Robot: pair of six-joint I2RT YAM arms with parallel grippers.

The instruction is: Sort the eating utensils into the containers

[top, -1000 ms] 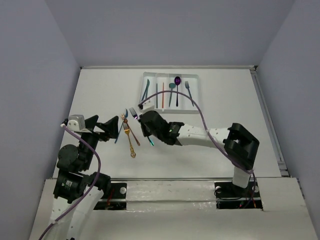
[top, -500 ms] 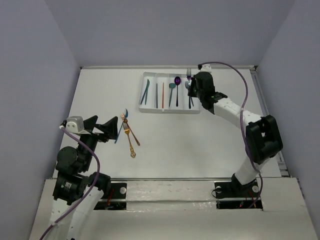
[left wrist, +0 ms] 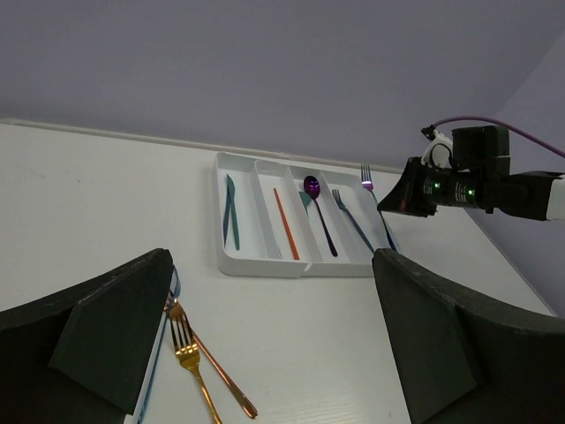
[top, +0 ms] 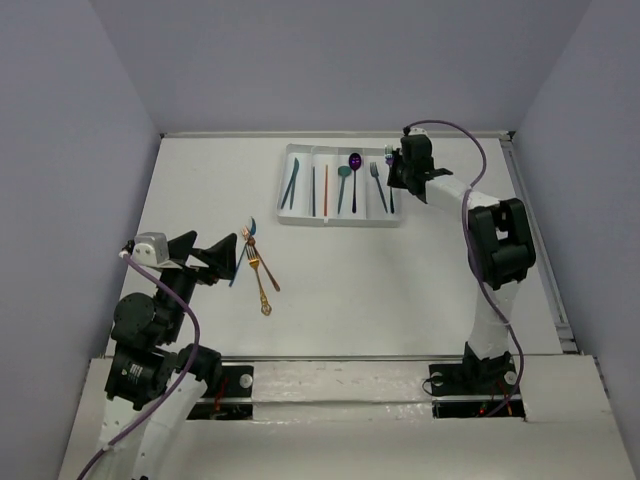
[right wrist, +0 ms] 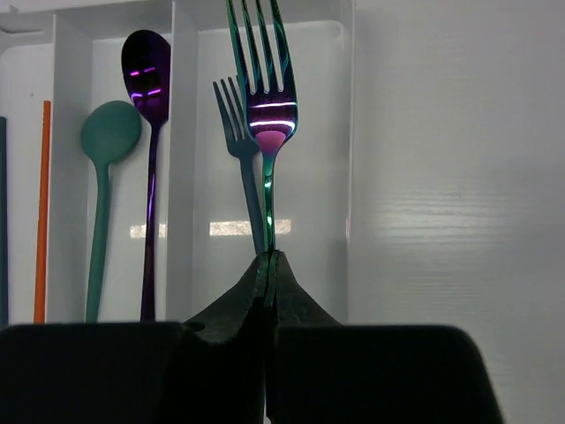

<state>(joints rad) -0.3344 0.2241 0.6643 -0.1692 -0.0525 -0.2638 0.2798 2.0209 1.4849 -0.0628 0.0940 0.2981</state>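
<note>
My right gripper is shut on the handle of an iridescent green-purple fork, held tines-forward over the rightmost compartment of the white tray. A blue fork lies in that compartment. A purple spoon and a teal spoon fill the neighbouring one, then an orange stick, and a teal knife at the far left. My left gripper stands open at the table's left. Just beyond it lie a gold fork, a copper fork and a blue utensil.
The right arm stretches up the table's right side, its purple cable looping over it. Grey walls close in the back and both sides. A raised rail runs along the table's right edge.
The right arm swung from the loose utensils at mid-table to the tray's right end, carrying the fork. The left arm stayed put.
</note>
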